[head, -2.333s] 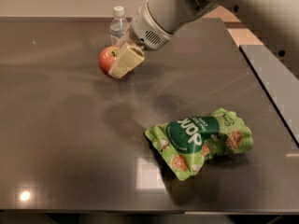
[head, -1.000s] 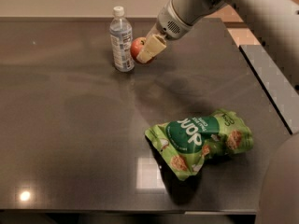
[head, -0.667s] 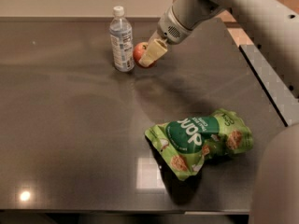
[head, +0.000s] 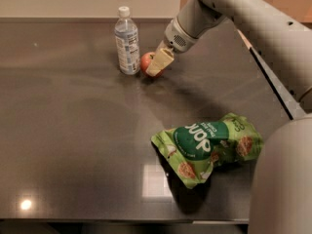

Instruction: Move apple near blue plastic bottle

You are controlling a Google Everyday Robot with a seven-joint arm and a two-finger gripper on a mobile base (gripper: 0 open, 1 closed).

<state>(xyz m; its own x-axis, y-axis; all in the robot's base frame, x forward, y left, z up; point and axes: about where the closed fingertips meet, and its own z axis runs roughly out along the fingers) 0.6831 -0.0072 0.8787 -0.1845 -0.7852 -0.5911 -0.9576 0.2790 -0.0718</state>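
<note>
The small red apple (head: 145, 60) sits low at the table surface, just right of the blue plastic bottle (head: 126, 42), a clear upright bottle with a white cap and pale blue label. My gripper (head: 153, 67) reaches down from the upper right and is opening to release the apple. Its cream front finger (head: 160, 62) covers the apple's right half. A narrow gap shows between apple and bottle. Whether the apple rests on the table or hangs just above it cannot be told.
A crumpled green snack bag (head: 209, 145) lies on the dark table (head: 73, 145) at the front right. The table's right edge (head: 275, 89) runs diagonally under my arm. My own body (head: 285, 184) fills the lower right corner.
My gripper carried the apple from the bottle's left front around to its right side, then lowered it a little beside the bottle. The bottle and snack bag have not moved.
</note>
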